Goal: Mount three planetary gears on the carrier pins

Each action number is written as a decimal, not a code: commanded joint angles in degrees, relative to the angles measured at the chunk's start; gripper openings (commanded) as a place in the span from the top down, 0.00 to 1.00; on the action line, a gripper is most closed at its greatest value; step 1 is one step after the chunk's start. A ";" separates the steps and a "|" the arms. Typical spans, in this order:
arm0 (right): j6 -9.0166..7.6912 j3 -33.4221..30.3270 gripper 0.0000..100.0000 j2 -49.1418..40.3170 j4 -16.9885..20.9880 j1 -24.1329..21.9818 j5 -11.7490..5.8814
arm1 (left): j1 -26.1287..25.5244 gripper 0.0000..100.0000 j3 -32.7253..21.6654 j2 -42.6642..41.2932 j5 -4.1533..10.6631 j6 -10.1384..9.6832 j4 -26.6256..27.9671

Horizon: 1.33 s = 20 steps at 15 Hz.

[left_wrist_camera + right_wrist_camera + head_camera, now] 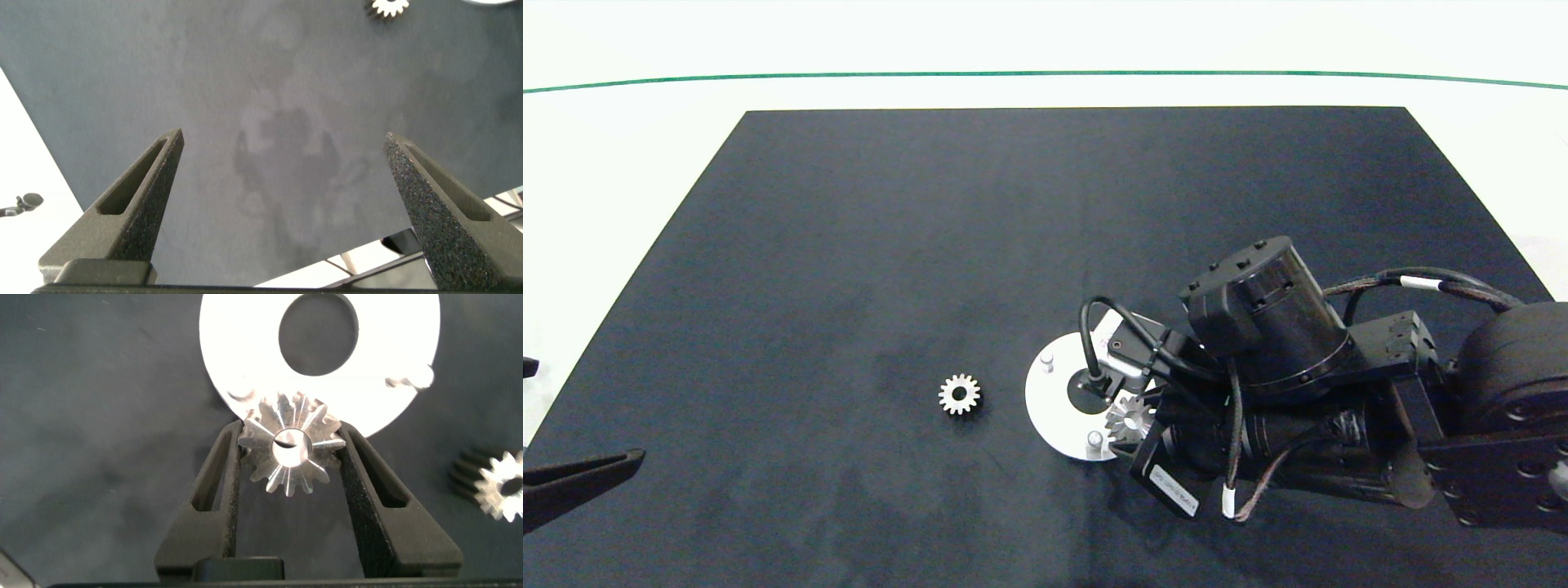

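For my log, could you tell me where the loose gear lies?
In the head view, the loose gear lies flat on the dark mat, left of the white disc.

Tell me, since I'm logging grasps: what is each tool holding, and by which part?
The right tool grips a gear by its toothed rim, opposite sides, at the white disc's edge. The left tool is open, holding nothing.

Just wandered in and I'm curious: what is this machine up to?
The right hand grips a small metal gear at the edge of a white disc with short pegs, apparently to seat it on one. Another gear lies loose on the dark mat. The left hand waits open at the mat's edge.
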 commanded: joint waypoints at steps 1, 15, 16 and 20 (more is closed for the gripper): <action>-0.11 -2.13 0.90 1.84 0.69 0.98 -0.08 | 0.32 0.00 -0.14 -0.29 0.05 0.12 0.24; -0.11 -4.59 0.90 6.15 2.36 1.86 -0.43 | 0.23 0.00 -0.50 -0.29 0.05 0.12 0.24; -0.11 -4.85 0.90 6.15 2.36 1.86 -0.43 | 0.32 0.00 -0.50 -0.29 0.05 0.12 0.24; -0.11 -5.03 0.90 6.15 2.36 2.39 -0.43 | 0.32 0.00 -0.58 -0.29 0.05 0.12 0.24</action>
